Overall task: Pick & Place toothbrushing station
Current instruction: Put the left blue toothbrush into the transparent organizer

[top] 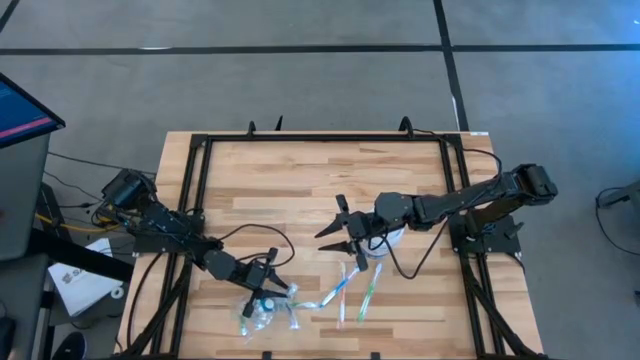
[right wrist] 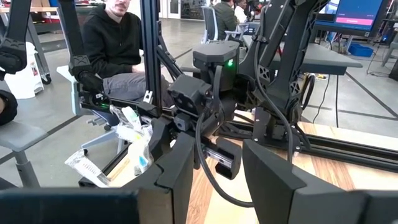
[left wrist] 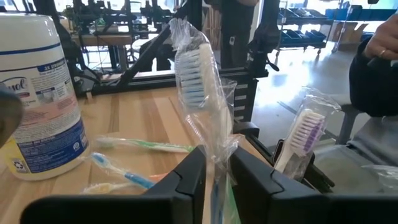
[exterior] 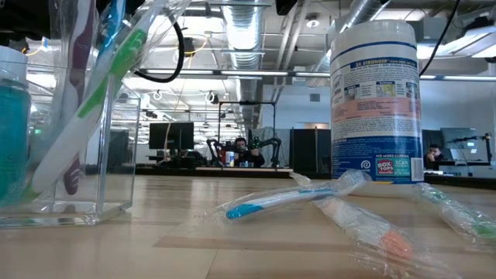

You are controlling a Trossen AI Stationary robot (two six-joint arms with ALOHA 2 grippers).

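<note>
Left hand (top: 268,287): near-left part of the surface; clamped on a wrapped toothbrush.
Held toothbrush (left wrist: 194,73): long axis upright between the dark fingers (left wrist: 184,180), blue-and-white bristle head uppermost, crinkly clear film around it.
Clear holder (exterior: 74,124): rigid, transparent, square-walled; directly beside the left hand; green-accented and purple-bristled brushes are already stood inside.
Deciding relation: holder lies just beside the left hand, so this arm is judged far the nearer for the placing; the upright brush axis matches the holder's opening.
Loose toothbrushes (top: 345,288): three or so, laid flat on the surface near centre, right of the left hand; long axes run roughly near-to-far, slightly slanted; blue, green and orange accents, each film-wrapped.
Right hand (top: 336,226): centre of the surface, just beyond the loose brushes; fingers spread apart, nothing held.
Wipes canister (exterior: 376,101): smooth white cylinder with printed label, under the right arm.
Surface (top: 290,175): pale wood planks, black metal frame.
</note>
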